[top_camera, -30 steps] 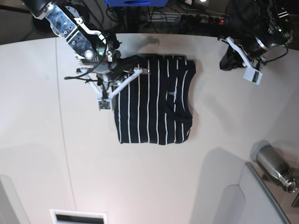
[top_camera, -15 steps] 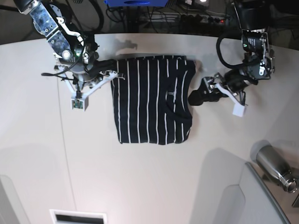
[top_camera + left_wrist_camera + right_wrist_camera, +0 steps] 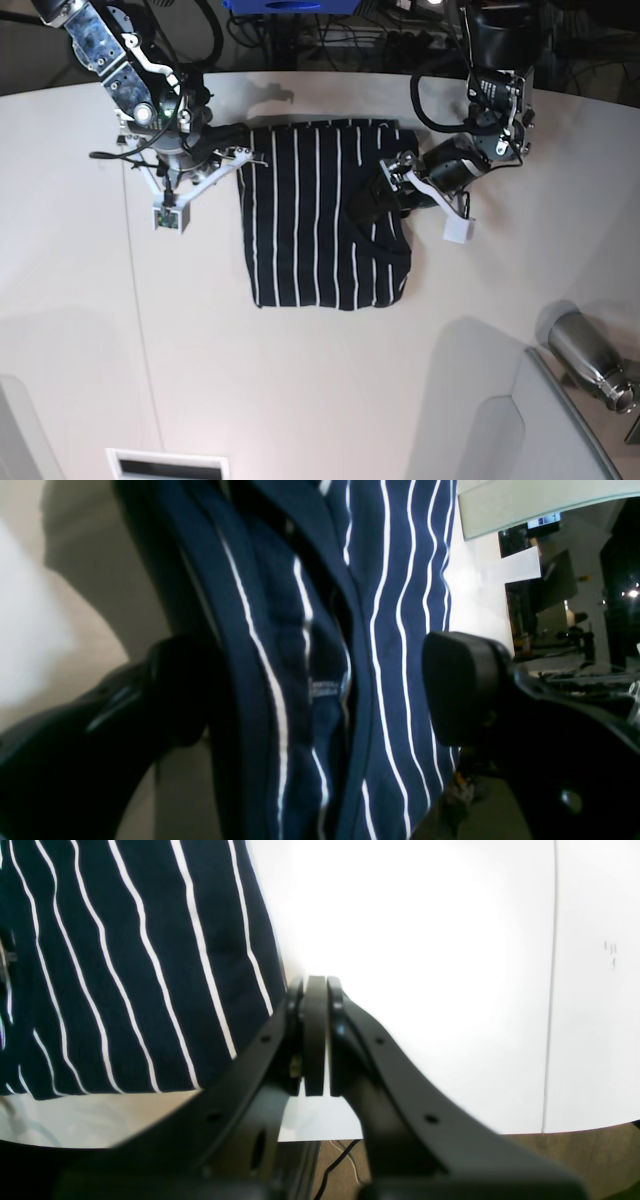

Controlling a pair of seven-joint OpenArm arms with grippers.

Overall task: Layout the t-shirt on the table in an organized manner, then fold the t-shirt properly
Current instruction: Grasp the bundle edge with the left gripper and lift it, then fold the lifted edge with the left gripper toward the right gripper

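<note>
T-shirt (image 3: 320, 215) edge between parted left jaws | right jaws closed, empty, beside it

One t-shirt (image 3: 322, 215) lies on one table (image 3: 300, 380). Two grippers show: the left (image 3: 380, 200) and the right (image 3: 243, 157) (one at each side of the shirt). One steel bottle (image 3: 590, 360) lies at the lower right edge.

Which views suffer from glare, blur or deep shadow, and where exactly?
Right wrist view: the table is blown out to white beside the t-shirt; the shut right gripper is soft. Left wrist view: the left gripper, open around the shirt edge, has its fingers blurred and nearly black. Base view: evenly lit, with soft shadows near the steel bottle.
</note>
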